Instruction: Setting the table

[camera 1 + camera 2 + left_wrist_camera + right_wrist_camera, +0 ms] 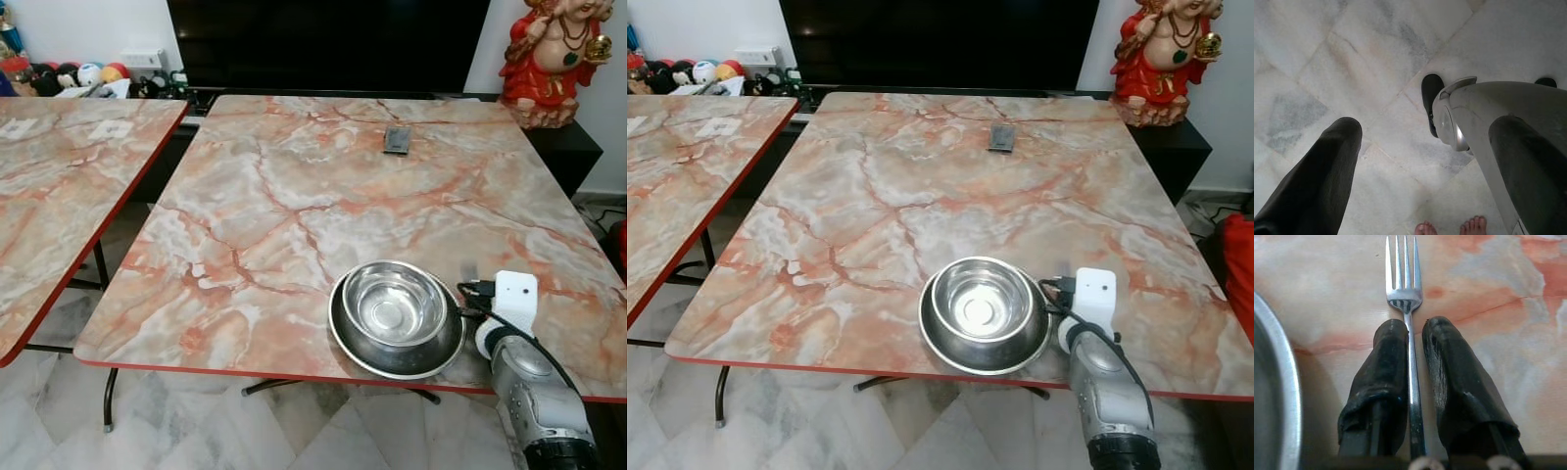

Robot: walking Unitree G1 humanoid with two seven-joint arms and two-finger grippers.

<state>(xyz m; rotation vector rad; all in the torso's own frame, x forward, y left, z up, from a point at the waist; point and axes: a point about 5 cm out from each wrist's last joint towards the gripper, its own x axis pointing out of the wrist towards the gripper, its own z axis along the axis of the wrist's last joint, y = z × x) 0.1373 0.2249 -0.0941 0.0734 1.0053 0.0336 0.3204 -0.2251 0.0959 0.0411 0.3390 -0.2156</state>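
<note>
a bowl [394,304] sits in a plate [396,352], fork [1408,333] just right, on the table [294,215].

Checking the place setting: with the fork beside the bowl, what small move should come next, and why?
Probably open the right gripper wider and draw it back. The fork looks flat on the table, just right of the bowl on its plate, so it seems placed.

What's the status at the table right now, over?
Right end effector slightly open around fork, on the tabletop beside steel bowl in plate. Left end effector hangs open over the floor. A person's toes nearby.
</note>
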